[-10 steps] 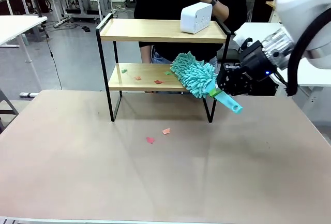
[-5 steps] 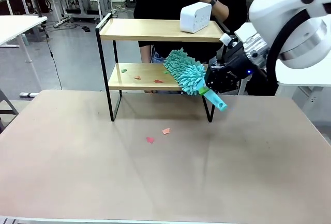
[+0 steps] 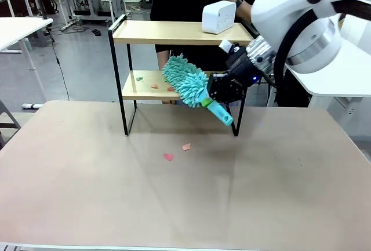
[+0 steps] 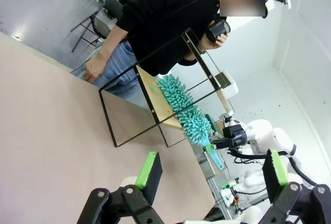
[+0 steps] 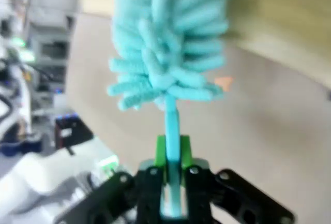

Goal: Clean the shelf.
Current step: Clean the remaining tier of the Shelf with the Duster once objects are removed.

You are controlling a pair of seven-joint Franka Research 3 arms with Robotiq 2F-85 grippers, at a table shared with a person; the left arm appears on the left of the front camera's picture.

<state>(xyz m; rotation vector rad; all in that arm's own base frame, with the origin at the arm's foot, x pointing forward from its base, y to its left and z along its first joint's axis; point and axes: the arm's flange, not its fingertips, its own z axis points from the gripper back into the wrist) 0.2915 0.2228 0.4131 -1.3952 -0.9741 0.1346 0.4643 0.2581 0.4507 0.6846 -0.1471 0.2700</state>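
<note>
Teal chenille duster [image 3: 186,81]: fluffy noodle head over lower wooden board of shelf [image 3: 174,32], smooth plastic handle slanting toward 4 o'clock. Right end effector [image 3: 211,97] clamped on handle. Shelf, thin black frame, at 12 o'clock on matte beige surface [image 3: 261,193]. Paper scraps [image 3: 168,157] near centre, open room around. Left end effector [image 4: 212,168] spread apart, holding nothing.

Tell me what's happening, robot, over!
Right gripper shut on teal duster, head at lower board of the shelf. Left gripper open. Paper scraps on that board; white box on top.
</note>
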